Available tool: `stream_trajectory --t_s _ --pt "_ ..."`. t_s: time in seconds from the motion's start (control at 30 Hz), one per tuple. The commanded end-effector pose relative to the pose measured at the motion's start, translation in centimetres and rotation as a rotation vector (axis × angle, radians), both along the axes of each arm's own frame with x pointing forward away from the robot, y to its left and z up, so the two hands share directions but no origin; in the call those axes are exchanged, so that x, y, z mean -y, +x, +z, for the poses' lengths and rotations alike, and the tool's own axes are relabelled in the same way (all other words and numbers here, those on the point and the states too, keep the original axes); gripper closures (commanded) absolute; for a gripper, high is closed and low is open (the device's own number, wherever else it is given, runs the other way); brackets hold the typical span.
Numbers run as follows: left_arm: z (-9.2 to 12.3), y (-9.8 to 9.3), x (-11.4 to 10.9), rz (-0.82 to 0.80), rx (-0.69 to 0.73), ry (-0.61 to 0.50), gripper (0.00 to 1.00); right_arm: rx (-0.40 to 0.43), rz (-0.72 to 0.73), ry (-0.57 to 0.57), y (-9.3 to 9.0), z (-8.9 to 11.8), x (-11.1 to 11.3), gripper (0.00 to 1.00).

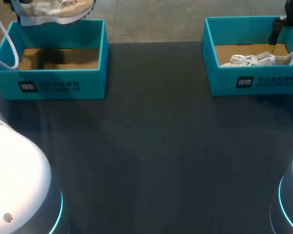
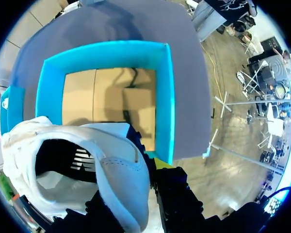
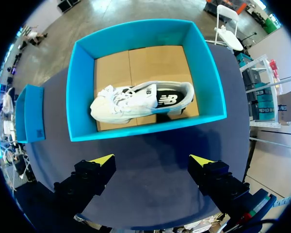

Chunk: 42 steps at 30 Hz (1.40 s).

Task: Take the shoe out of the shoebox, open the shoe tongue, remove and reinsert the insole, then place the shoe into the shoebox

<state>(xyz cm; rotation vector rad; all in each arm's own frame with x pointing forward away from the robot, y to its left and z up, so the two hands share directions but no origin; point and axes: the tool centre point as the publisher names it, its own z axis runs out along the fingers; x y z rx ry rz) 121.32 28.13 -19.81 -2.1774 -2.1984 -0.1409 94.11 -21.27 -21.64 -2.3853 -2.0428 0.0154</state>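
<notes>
On the dark table (image 1: 151, 146), seen from the head camera, one teal shoebox sits at about 10 o'clock and another at about 2 o'clock, well apart. The left shoebox (image 1: 63, 83) has only its brown cardboard floor showing. The held sneaker (image 1: 56, 10), white, hangs in the air over that box's far wall, at its 12 o'clock side.

In the left wrist view the left gripper (image 2: 138, 182) is clamped on the sneaker's collar. One dark finger sits outside the collar wall with a sliver of yellow tip showing, and the other is against the lining inside. The sneaker's opening faces the camera, with the box interior under and ahead of it.

The right shoebox (image 3: 80, 92) holds the second sneaker (image 3: 136, 103), white with dark lining, lying on the cardboard with its toe toward 9 o'clock in the head view. The right gripper (image 3: 152, 162) hangs above the table short of this box, its fingers spread wide with nothing between them
</notes>
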Motion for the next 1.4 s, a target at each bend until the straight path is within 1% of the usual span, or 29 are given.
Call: stream_trajectory --t_s 0.03,0.2,0.43,0.63,0.87,1.1,1.27,1.4 --pt "1.4 -6.8 1.8 -0.001 0.126 0.030 1.00 0.002 -0.002 -0.001 -0.2 0.0 0.0 0.00" --pt "2.4 -10.2 3.3 0.026 0.178 0.038 1.00 0.002 -0.002 -0.001 -0.2 0.0 0.0 0.00" --pt "3.6 -15.2 4.9 0.028 0.190 0.032 1.00 0.002 -0.002 -0.001 -0.2 0.0 0.0 0.00" --pt "3.9 -19.6 6.1 0.010 0.214 0.044 1.00 0.002 -0.002 -0.001 -0.2 0.0 0.0 0.00" --pt "3.6 -25.2 8.3 -0.017 0.243 0.058 1.00 0.002 -0.002 -0.001 -0.2 0.0 0.0 0.00" --pt "2.5 -30.8 10.3 -0.054 0.316 0.066 1.00 0.002 -0.002 -0.001 -0.2 0.0 0.0 0.00" --pt "1.6 -34.1 11.5 -0.079 0.339 0.078 1.00 0.002 -0.002 -0.001 -0.2 0.0 0.0 0.00" --pt "0.9 -36.3 12.7 -0.096 0.349 0.089 1.00 0.002 -0.002 -0.001 -0.2 0.0 0.0 0.00"
